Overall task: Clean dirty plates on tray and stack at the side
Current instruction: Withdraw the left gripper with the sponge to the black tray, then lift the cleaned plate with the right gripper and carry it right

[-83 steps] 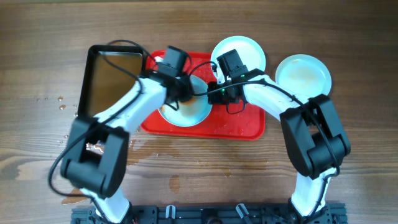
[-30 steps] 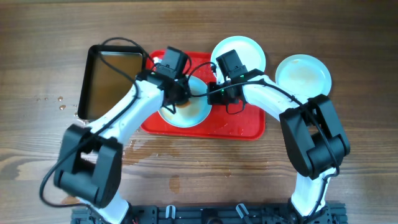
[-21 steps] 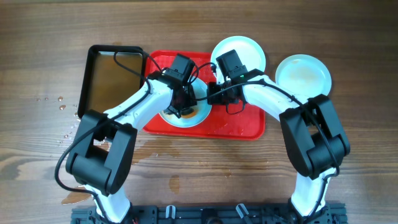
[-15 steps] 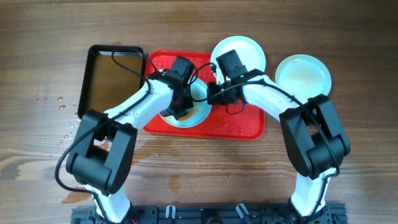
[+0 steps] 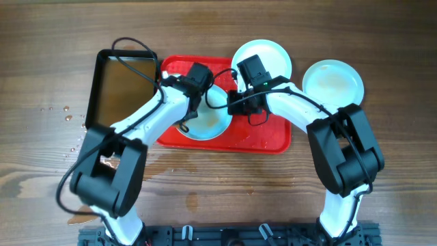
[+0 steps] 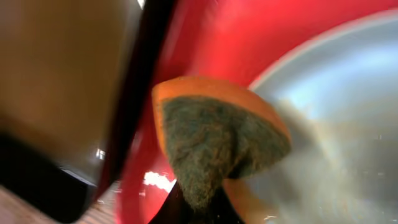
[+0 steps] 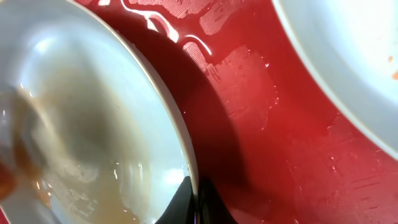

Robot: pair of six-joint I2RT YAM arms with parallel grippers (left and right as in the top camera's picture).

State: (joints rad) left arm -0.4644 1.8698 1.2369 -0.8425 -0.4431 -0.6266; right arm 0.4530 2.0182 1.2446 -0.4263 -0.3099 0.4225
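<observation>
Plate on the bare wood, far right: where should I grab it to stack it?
Probably its rim. The plate lies flat on the table, too wide to span, so pinch the edge nearest the tray, coming in low from that side.

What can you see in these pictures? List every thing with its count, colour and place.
Table: one, brown wood.
Tray: one, red, mid-table.
Plates: three, pale mint-white; one on table at right, second plate overlapping tray's far right corner, centre plate on tray.
Pan: one, black, holding brownish water, left of tray.
Sponge: one, orange and dark green, at centre plate's edge.
Left pincer: one, dark, shut on sponge.
Right pincer: one, dark, shut on centre plate's rim.
</observation>
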